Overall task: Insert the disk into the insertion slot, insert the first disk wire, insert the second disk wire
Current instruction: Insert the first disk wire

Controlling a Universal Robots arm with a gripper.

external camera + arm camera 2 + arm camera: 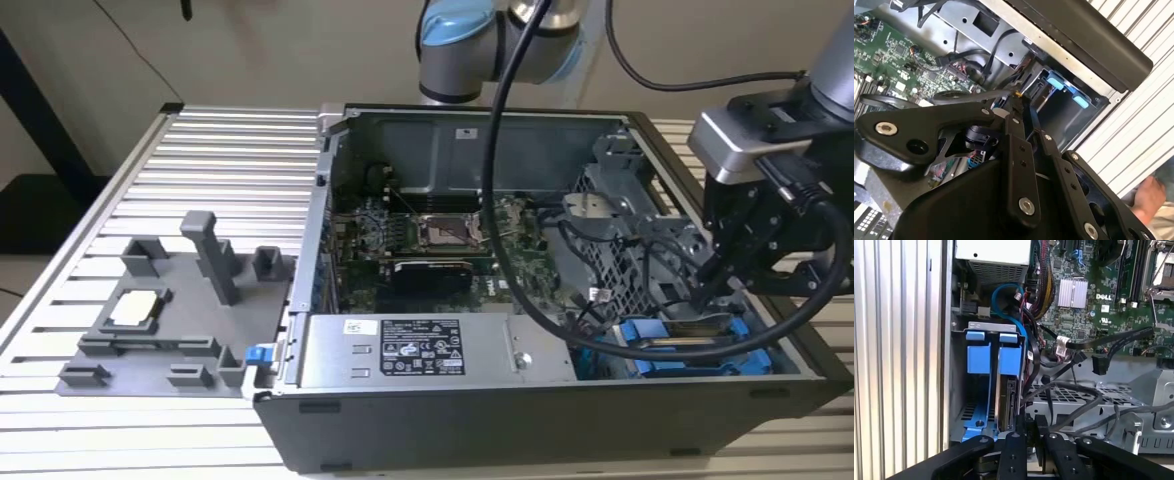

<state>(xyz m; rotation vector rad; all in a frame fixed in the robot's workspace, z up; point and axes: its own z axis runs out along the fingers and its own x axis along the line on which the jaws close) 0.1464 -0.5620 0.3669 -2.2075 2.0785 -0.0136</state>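
The disk stands edge-on in its bright blue carrier inside the insertion slot, the dark sheet-metal bay in the case corner. In the exterior view the disk lies in the bay at the case's front right. My gripper hangs just above the disk's outer end. Its black fingers are drawn together, and in the second wrist view the gripper is closed on the connector of a black disk wire. Black wires lie loose beside the bay.
A second blue carrier sits beside the disk. The grey power-supply box, motherboard and perforated cage crowd the case. A grey fixture stands on the slatted table at the exterior view's left. A person's hand is near the case.
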